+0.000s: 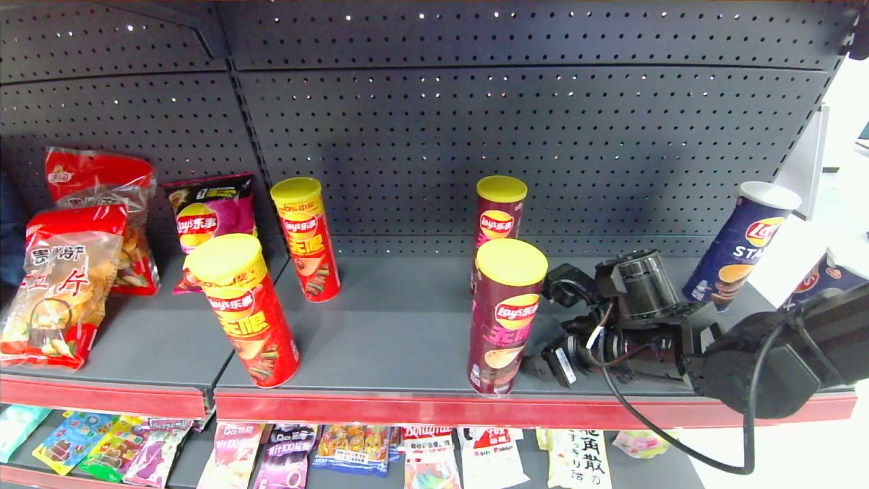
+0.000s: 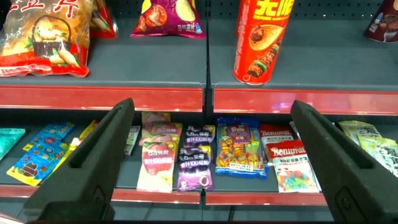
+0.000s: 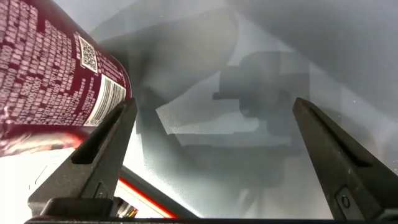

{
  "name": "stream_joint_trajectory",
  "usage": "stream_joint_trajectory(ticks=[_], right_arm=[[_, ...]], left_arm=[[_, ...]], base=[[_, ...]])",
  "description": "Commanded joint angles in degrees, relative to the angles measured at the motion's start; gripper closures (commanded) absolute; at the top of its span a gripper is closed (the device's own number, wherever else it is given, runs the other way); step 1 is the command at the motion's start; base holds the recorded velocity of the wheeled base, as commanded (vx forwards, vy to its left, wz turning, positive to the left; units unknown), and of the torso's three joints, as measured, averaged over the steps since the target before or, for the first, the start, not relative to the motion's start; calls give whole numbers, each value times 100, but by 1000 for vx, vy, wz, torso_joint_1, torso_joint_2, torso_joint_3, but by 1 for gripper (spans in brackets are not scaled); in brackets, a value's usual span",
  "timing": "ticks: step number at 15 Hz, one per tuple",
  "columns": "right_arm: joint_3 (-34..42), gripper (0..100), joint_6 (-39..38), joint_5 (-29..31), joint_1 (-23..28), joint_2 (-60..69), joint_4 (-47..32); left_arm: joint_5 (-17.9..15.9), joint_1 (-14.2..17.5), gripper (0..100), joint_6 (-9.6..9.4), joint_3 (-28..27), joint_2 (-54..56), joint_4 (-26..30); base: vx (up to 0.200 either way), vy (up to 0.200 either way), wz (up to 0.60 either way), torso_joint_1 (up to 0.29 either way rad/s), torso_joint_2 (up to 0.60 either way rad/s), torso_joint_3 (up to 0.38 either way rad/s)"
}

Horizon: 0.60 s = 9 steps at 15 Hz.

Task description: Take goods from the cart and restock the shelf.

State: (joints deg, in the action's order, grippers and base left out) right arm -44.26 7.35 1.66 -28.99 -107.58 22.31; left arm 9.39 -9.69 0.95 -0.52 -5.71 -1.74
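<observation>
- The front maroon chip can (image 1: 506, 316) stands upright near the front lip of the shelf (image 1: 400, 326), with a second maroon can (image 1: 499, 207) behind it; I judge this a row faced outward for shoppers.
- The right gripper (image 1: 550, 326) lies low on the shelf just beside the front can, its fingers spread with nothing between them (the can stands unaided, so this placement looks finished).
- The left gripper (image 2: 211, 155) is likewise spread and empty, facing the candy packets (image 2: 242, 146) on the lower shelf.
- Counted: two maroon cans, two red cans (image 1: 241, 309), two blue cans (image 1: 740, 241) (one cut off at the edge), two red snack bags (image 1: 58, 285), one purple chip bag (image 1: 214, 217).
</observation>
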Motion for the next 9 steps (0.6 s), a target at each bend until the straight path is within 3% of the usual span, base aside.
stream_joint_trajectory(ticks=[1, 9], right_arm=[[14, 0, -6, 1, -28, 27, 2], [14, 0, -6, 28, -45, 18, 2]], left_arm=[[2, 2, 0, 2, 0, -10, -1], [2, 2, 0, 2, 0, -10, -1]], base=[[0, 0, 0, 0, 0, 0], [0, 0, 0, 0, 0, 0]])
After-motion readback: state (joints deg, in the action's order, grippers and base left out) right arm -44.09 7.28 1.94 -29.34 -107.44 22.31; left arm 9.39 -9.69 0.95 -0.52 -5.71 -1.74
